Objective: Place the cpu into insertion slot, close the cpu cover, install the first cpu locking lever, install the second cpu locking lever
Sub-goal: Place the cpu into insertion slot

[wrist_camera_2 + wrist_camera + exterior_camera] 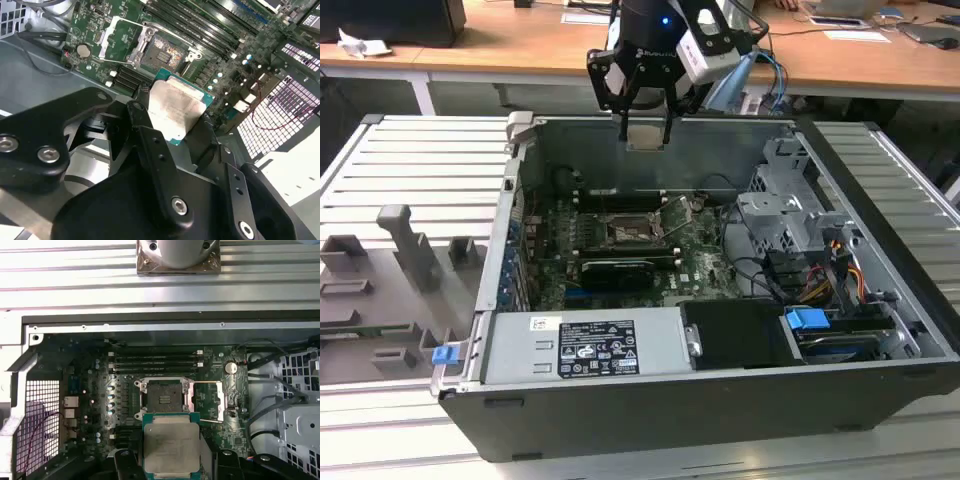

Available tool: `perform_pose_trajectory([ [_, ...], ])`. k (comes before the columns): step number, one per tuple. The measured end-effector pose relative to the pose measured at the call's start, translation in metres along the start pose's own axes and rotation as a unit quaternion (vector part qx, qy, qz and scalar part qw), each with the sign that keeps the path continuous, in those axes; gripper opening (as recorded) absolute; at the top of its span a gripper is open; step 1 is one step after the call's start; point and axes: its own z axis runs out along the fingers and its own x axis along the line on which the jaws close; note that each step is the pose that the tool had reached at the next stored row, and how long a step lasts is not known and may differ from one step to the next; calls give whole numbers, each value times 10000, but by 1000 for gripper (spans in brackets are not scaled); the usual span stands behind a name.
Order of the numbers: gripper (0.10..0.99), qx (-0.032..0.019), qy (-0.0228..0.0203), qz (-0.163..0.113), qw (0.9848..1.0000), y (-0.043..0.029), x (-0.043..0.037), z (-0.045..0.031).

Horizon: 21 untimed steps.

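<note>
My gripper hangs above the board in the open computer case, shut on the cpu. In both wrist views the cpu shows as a silver-topped square chip on a green base, pinched between the black fingers by two opposite edges. The insertion slot lies bare on the green board, well below the chip and apart from it. The cpu cover is swung open beside the socket. In the exterior view the slot sits mid-board with the raised cover on its right.
A grey power supply fills the case's front. A long black expansion card lies just in front of the socket, memory slots behind it. Drive cage and cables crowd the exterior view's right. A grey foam tray sits left.
</note>
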Motion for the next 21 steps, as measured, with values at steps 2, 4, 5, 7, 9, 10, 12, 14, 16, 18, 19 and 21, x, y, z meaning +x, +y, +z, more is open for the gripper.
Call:
perform_pose_trajectory([
  [2,541,0,0,0,10000,0,0,0],
  [4,541,0,-1,8,10000,0,0,0],
  [5,541,0,-2,19,10000,0,0,0],
  [7,541,0,-3,35,10000,0,0,0],
  [9,541,-1,-5,54,10000,0,0,0],
  [10,541,-1,-5,63,10000,0,0,0],
  [12,541,-1,-8,96,10000,0,0,0],
  [14,541,-2,-10,117,9999,0,0,0],
  [16,541,-2,-12,142,9999,0,0,0],
  [18,541,-4,-16,182,9998,0,0,0],
  [19,541,-4,-17,195,9998,0,0,0],
  [21,541,-4,-19,216,9998,0,0,0],
])
